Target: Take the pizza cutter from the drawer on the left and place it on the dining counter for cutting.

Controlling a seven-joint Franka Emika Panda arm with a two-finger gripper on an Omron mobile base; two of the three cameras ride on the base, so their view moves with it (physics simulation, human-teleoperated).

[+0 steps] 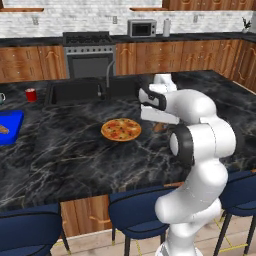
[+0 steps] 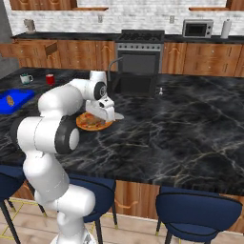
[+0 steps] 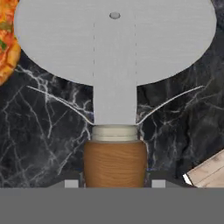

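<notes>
end effector [image 3: 114, 183]: clamped on cutter [image 3: 114, 65] handle | cutter: above surface [image 1: 75, 150] middle, beside pizza [image 1: 121, 129] | handling: light, rigid, sharp wheel; grip wooden handle

- A pizza cutter with a round flat silver-grey wheel blade and short brown wooden handle [image 3: 114, 87] fills the middle, handle at the bottom.
- The small dark finger tips [image 3: 71, 183] flank that handle — closed on it.
- Beneath lies the black marble dining counter with pale veins [image 3: 43, 131].
- A round topped pizza [image 3: 6, 39] shows at the upper left edge.
</notes>
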